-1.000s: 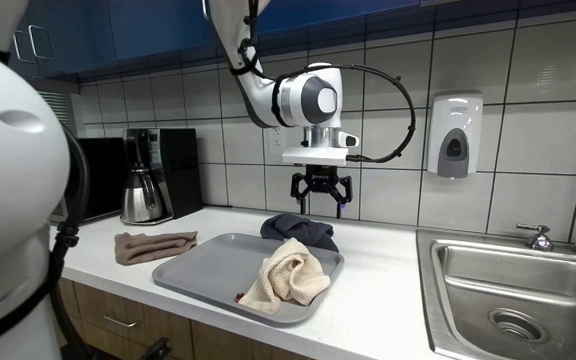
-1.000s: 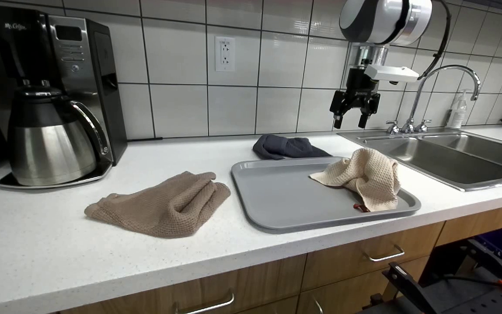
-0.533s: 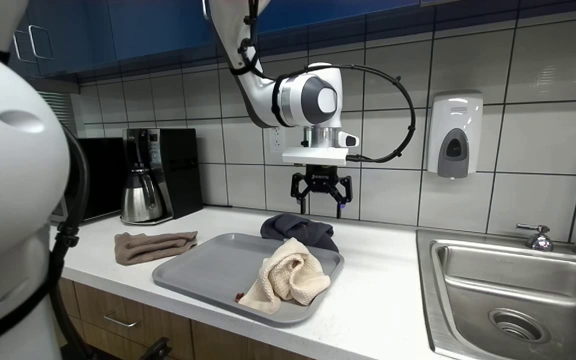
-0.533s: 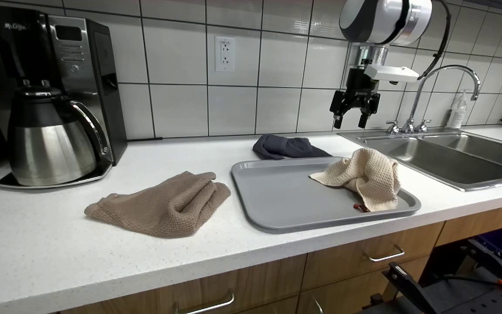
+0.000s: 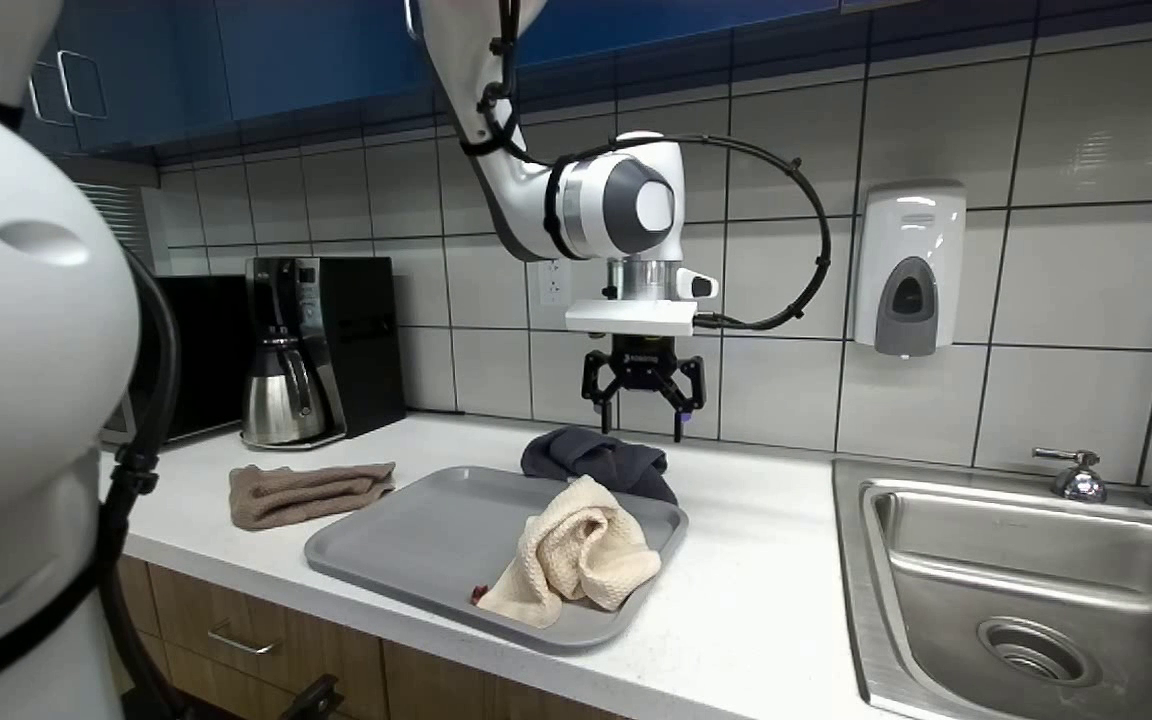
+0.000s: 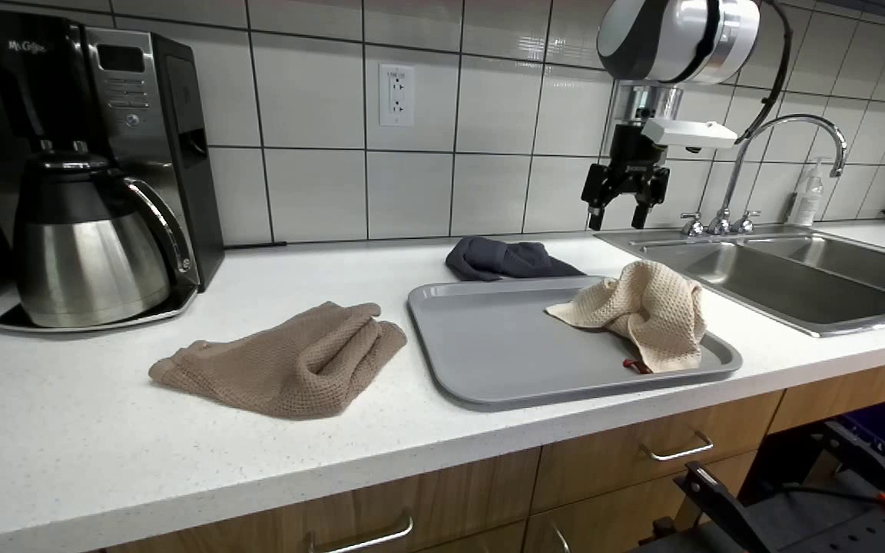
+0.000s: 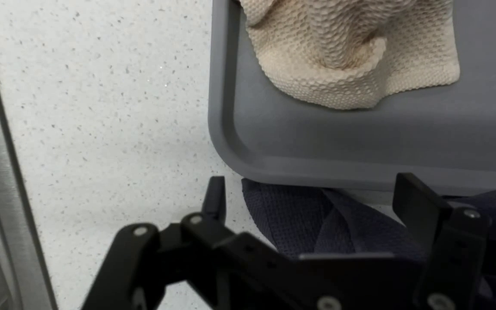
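Note:
My gripper (image 5: 642, 426) hangs open above the counter near the back wall, with nothing between its fingers (image 7: 416, 206). Below it lies a crumpled dark blue cloth (image 5: 586, 458), seen between the spread fingers in the wrist view. That cloth (image 6: 510, 259) rests on the counter against the back edge of a grey tray (image 6: 504, 338). A cream waffle-weave cloth (image 5: 576, 560) sits bunched at the tray's sink-side end. A small dark red thing (image 6: 637, 366) peeks from under its edge; most of it is hidden. A folded brown cloth (image 6: 289, 365) lies on the counter beside the tray.
A coffee maker with a steel carafe (image 6: 97, 246) stands on the counter beyond the brown cloth. On the opposite side is a steel sink (image 5: 1026, 590) with a faucet (image 6: 788, 123). A soap dispenser (image 5: 911, 270) hangs on the tiled wall; blue cabinets (image 5: 326, 60) are overhead.
Over the last half second my gripper and wrist have come down slightly. The jaws stay as wide as before, and the cloths and tray have not moved.

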`<state>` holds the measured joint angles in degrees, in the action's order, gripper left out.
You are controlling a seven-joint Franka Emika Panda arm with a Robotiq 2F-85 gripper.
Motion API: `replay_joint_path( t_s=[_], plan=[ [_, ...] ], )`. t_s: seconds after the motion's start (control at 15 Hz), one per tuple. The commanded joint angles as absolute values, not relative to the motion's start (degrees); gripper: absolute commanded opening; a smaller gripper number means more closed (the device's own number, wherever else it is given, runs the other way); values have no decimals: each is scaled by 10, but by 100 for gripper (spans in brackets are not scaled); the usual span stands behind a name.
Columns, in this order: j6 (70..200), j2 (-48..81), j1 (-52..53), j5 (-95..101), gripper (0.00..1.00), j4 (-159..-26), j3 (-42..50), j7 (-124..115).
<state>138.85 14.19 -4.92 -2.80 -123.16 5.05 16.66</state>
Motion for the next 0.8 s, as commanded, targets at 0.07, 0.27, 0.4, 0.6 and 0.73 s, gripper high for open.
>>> replay_joint_path(
  t_s=[0.07, 0.27, 0.4, 0.6, 0.73],
  plan=[
    [1392, 169, -57, -1, 100, -1204, 42, 178],
    [1398, 192, -53, 32, 100, -1186, 43, 175],
    [1405, 211, -53, 40, 100, -1171, 38, 176],
    [1419, 240, -56, 37, 100, -1147, 30, 177],
    [1426, 258, -57, 33, 100, -1130, 24, 178]
  ],
)
